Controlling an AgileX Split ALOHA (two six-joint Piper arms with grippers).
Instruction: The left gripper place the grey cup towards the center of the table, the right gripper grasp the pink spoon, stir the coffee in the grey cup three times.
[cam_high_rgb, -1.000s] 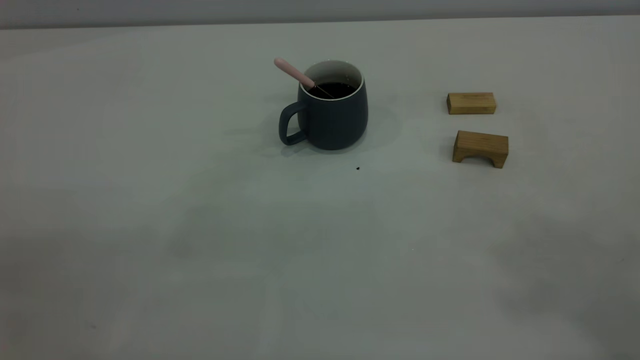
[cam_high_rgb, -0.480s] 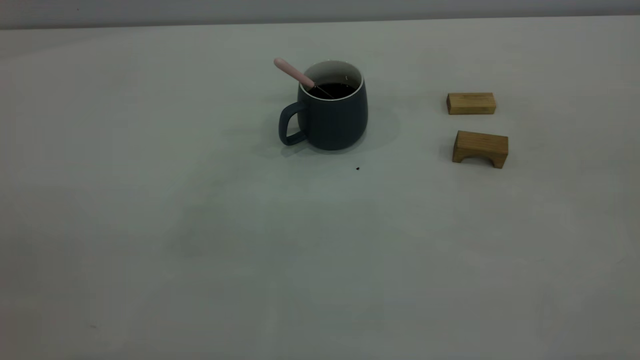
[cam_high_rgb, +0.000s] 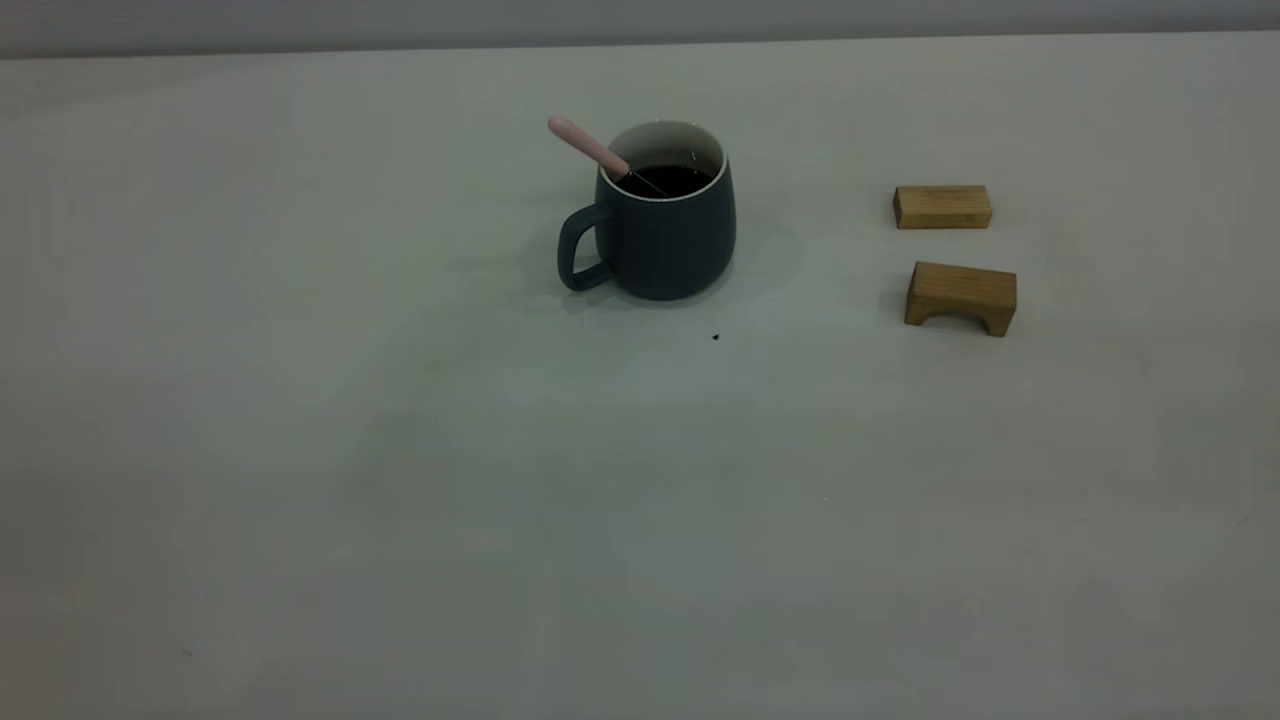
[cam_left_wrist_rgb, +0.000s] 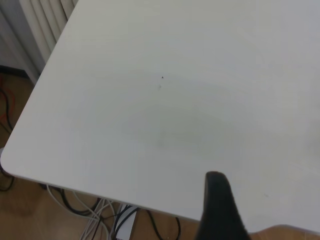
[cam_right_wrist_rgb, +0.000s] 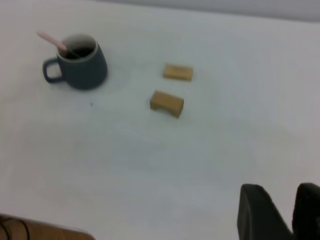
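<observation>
A: Where's the cup?
B: The grey cup (cam_high_rgb: 665, 225) stands upright on the table (cam_high_rgb: 400, 500), holding coffee (cam_high_rgb: 670, 180); the pink spoon (cam_high_rgb: 590, 146) leans on its rim. Two wooden blocks (cam_high_rgb: 960, 295) sit close together.
A: And the end effectors?
B: The right end effector (cam_right_wrist_rgb: 282, 212) hangs slightly parted, holding nothing. For the left end effector (cam_left_wrist_rgb: 220, 210) I cannot tell.

The grey cup (cam_high_rgb: 666, 222) stands upright on the worktop (cam_high_rgb: 400, 480), its handle to its left in the exterior view. The coffee (cam_high_rgb: 665, 180) lies inside it. The pink spoon (cam_high_rgb: 590, 147) leans in the cup, its handle out over the rim up and left. A speck (cam_high_rgb: 715, 337) lies just before the cup. Two wooden blocks sit well right of the cup: the flat block (cam_high_rgb: 942, 207) behind, the arched block (cam_high_rgb: 961, 297) before it.
</observation>
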